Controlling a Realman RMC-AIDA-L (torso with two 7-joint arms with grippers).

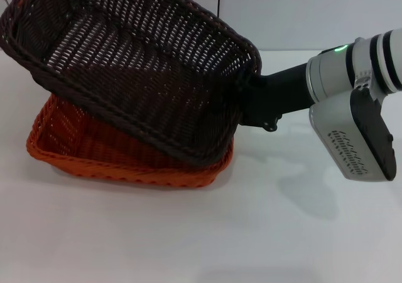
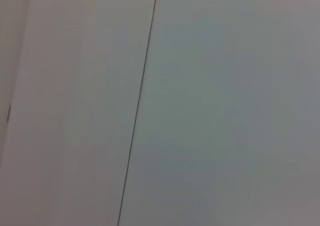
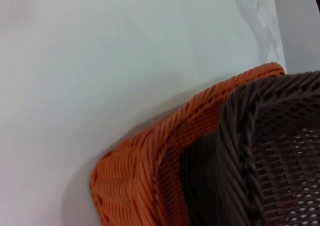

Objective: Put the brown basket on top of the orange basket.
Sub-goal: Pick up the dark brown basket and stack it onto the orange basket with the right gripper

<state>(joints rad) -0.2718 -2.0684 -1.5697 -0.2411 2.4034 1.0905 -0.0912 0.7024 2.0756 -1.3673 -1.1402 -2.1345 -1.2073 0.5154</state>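
Brown basket [image 1: 135, 63] tilted over orange basket [image 1: 81, 148], right claw [image 1: 254, 104] at its rim, grip unclear.

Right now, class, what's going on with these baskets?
The right arm reaches in from the right, its gripper at the right rim of the brown basket. That basket is tilted, its right end low over the orange basket and its left end raised, so it is not yet sitting flat. The orange basket rests on the white table. The left arm is out of sight; its wrist camera shows only a blank surface.
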